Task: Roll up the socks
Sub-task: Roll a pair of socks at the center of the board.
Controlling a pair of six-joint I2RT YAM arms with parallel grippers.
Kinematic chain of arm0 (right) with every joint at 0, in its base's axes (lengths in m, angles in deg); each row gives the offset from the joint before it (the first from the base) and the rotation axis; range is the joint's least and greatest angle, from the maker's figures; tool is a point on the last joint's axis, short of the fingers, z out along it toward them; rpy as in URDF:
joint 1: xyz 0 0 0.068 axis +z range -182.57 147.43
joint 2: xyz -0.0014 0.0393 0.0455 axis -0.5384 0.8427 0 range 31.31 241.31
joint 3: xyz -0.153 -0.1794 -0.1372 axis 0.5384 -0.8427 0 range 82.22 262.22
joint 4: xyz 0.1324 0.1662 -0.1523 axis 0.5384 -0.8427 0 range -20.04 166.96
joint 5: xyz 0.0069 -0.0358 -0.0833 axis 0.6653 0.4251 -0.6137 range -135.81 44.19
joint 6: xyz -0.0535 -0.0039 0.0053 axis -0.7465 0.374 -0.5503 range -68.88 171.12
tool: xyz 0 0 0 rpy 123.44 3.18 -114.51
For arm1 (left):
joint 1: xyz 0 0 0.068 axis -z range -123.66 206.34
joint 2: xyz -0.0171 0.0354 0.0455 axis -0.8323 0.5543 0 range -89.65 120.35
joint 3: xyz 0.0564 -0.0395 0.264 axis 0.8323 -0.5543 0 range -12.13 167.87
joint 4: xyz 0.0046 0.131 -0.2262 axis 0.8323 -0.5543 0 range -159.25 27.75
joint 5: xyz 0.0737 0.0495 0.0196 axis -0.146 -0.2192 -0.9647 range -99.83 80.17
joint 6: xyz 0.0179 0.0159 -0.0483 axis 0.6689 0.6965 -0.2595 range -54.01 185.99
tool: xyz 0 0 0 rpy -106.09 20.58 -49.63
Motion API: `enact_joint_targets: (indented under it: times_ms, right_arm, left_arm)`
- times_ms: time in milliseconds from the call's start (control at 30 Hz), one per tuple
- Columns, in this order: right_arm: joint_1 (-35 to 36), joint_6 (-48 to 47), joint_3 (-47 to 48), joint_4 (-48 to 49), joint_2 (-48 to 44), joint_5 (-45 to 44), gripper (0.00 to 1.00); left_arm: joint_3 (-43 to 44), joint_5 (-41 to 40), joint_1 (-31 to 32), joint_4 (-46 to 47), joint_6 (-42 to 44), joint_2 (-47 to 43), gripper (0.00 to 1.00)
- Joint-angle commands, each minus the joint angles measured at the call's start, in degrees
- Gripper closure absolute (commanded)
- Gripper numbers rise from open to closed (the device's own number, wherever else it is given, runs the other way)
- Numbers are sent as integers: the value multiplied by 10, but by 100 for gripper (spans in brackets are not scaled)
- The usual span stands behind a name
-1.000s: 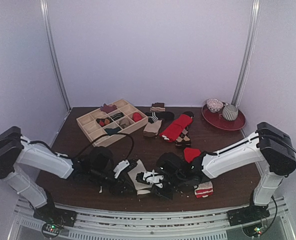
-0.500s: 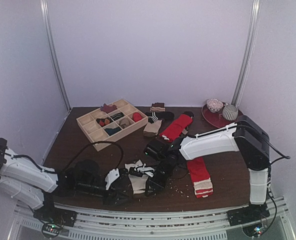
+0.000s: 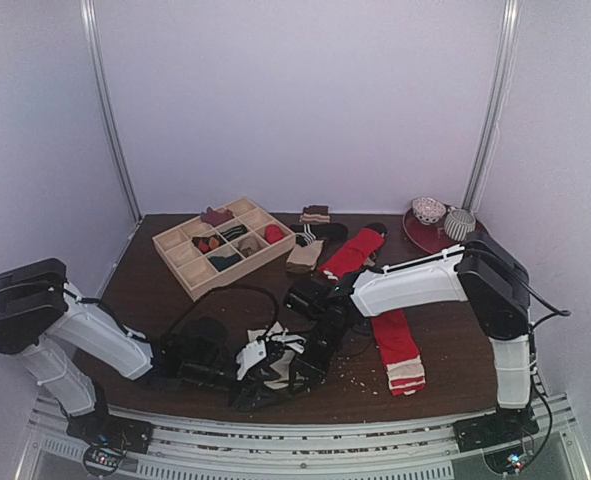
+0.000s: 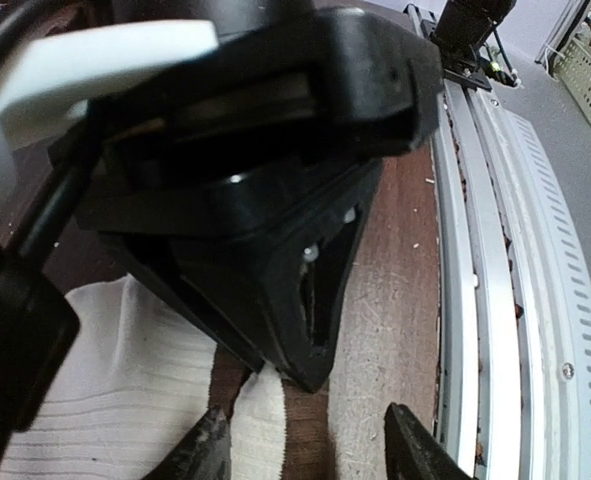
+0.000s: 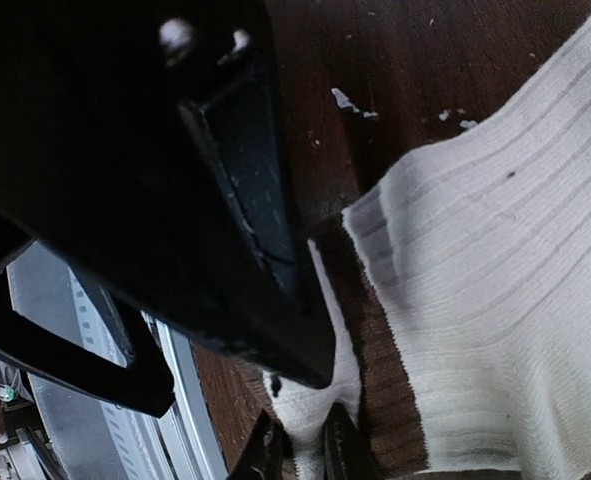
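Barely begun: the right claw pinches the unrolled cream ribbed sock with a brown band, while the left claw gapes empty. The red fabric sock with a white-striped end lies flat.

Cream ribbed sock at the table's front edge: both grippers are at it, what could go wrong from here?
1. The right gripper pinches only a thin fold at the edge of the cream ribbed sock, so it may slip free when pulled.
2. The open left gripper has the sock's banded end between its fingertips, with bare wooden table to one side; closing here could miss most of the fabric.
3. Both grippers sit crowded near the table's front; they may collide.
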Motion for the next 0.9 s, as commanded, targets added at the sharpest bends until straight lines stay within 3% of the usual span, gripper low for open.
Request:
enact_joint_targets:
  times_ms: [0,300,500,600,700,767,867]
  right_arm:
    - [1,-7,-38,-75,52,-45,88]
    - [-2,-7,-44,-74,52,-39,88]
    - [-3,-4,-50,-69,52,-37,88]
    - [-4,-5,-50,-66,51,-29,87]
    - [-6,1,-52,-48,41,-26,84]
    - [-8,17,-66,-3,14,-39,80]
    - [-15,48,-143,160,-71,-111,66]
  left_arm:
    - [4,26,5,8,5,10,50]
    - [12,12,8,-6,0,53,55]
    - [8,6,10,-1,-8,70,82]
    - [8,8,10,-13,-15,78,100]
    - [3,-7,9,-32,-38,91,100]
    - [5,-19,9,-55,-70,101,100]
    - [8,-7,-2,-91,-134,111,100]
